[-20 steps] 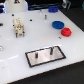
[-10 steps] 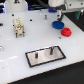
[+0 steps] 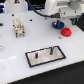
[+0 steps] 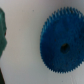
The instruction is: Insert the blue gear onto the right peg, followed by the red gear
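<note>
blue gear lies flat beneath the gripper.

The round, flat, bright-blue toothed plastic gear runs off the wrist picture's edge, teeth blurred; in the exterior view the gripper only partly hides it, fingers too small to judge their spread.

White table lies bare around the peg base; its two upright pegs stand unobstructed. The red gear sits just beside the descending gripper.
</note>
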